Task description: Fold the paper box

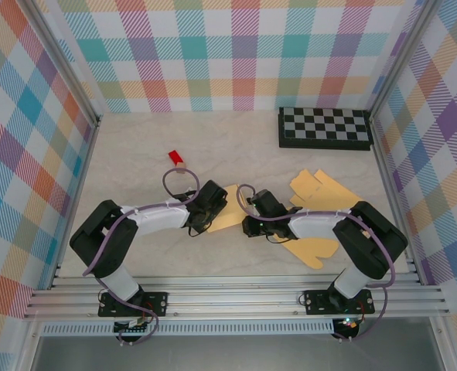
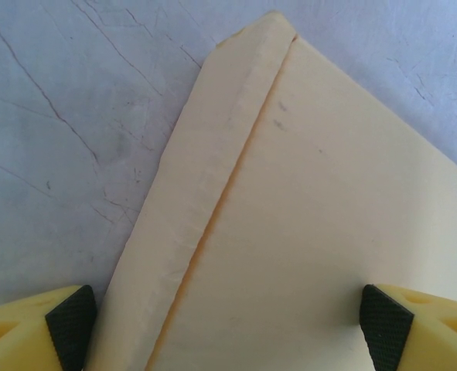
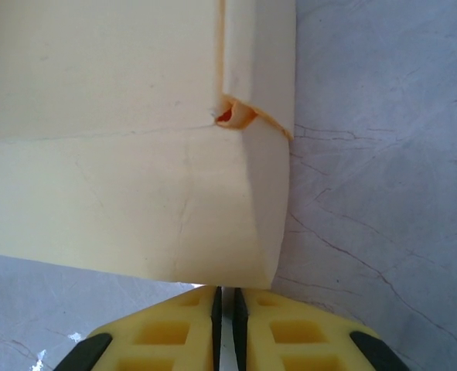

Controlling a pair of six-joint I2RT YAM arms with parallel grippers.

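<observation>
The paper box (image 1: 318,193) of pale-yellow cardboard lies folded up across the middle of the table. My left gripper (image 1: 207,202) hovers over its left end. In the left wrist view that gripper (image 2: 228,328) is open, its black pads (image 2: 384,325) straddling the box (image 2: 313,193) beside a long folded strip (image 2: 205,178). My right gripper (image 1: 253,219) sits at the box's near edge. In the right wrist view its fingertips (image 3: 225,297) are nearly closed just below the edge of a flap (image 3: 120,201), folded along a crease, with a small orange notch (image 3: 232,114) at the corner.
A black-and-white chequered board (image 1: 325,127) lies at the back right. A small red object (image 1: 175,158) rests behind the left gripper. Plaid walls and aluminium rails (image 1: 236,297) enclose the marbled table (image 1: 236,147).
</observation>
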